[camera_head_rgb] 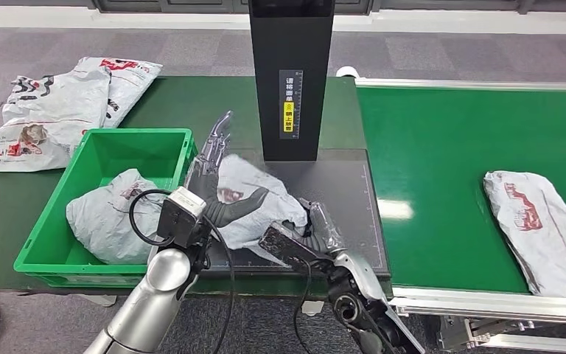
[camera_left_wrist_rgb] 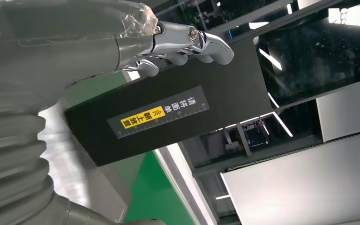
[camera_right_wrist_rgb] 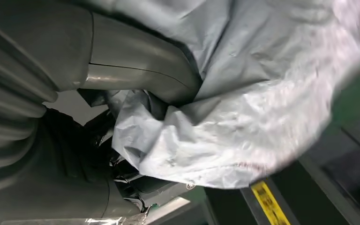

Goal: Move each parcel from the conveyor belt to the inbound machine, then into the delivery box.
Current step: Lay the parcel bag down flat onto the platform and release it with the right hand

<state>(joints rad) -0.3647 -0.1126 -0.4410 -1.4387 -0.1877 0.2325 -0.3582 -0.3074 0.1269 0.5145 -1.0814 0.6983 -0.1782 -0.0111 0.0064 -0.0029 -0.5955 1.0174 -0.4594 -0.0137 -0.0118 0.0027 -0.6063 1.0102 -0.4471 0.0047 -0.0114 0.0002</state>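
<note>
Grey plastic wrapping marks the parcel (camera_head_rgb: pixel 254 195) lying on the dark plate of the inbound machine (camera_head_rgb: pixel 290 74), just beside the green delivery box (camera_head_rgb: pixel 103 151). The right hand (camera_head_rgb: pixel 306 232) grips the parcel's near edge, its thumb pressed into the crumpled film, as the right wrist view shows closely. The left hand (camera_head_rgb: pixel 217 177) rests against the parcel's left side with its thumb laid across the top and its fingers (camera_left_wrist_rgb: pixel 192 44) stretched out straight, not closed around it. Another parcel (camera_head_rgb: pixel 110 214) lies inside the box. A third parcel (camera_head_rgb: pixel 542 228) lies on the green conveyor belt (camera_head_rgb: pixel 442 147). More bags (camera_head_rgb: pixel 59 107) lie piled on the bench behind the box.
</note>
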